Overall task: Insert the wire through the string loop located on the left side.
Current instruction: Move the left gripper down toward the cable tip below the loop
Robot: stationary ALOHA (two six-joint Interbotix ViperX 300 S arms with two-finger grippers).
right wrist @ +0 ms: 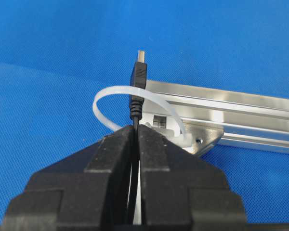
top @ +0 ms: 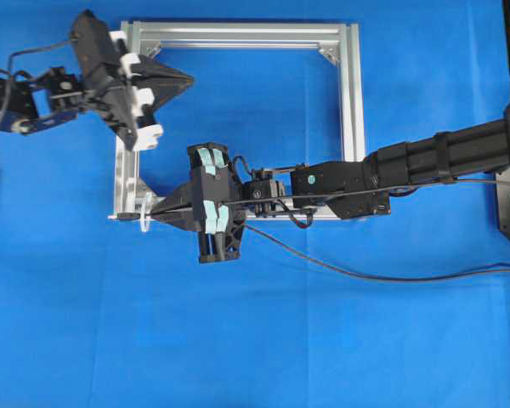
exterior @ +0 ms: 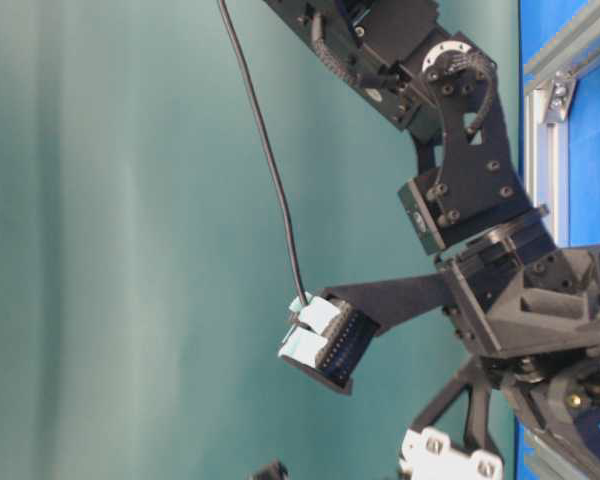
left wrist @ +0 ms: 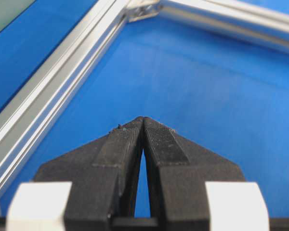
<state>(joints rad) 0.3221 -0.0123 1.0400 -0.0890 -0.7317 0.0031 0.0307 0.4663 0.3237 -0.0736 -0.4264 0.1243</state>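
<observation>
My right gripper (top: 155,212) (right wrist: 136,128) is shut on the wire (top: 357,275) (right wrist: 134,111), which sticks out a short way past the jaws. The wire's black plug and grey metal tip (right wrist: 141,57) cross the white string loop (top: 143,223) (right wrist: 106,94), and the tip pokes out beyond the loop's arc. The loop stands at the lower left corner of the frame. From these frames I cannot tell whether the plug runs inside the loop or over it. My left gripper (top: 189,81) (left wrist: 143,119) is shut on nothing, above the frame's upper left corner.
A silver aluminium frame (top: 350,102) (left wrist: 48,96) (right wrist: 241,115) lies on the blue cloth. The wire trails back under my right arm and off the right edge. In the table-level view the wire (exterior: 268,160) runs in a long line to the arm.
</observation>
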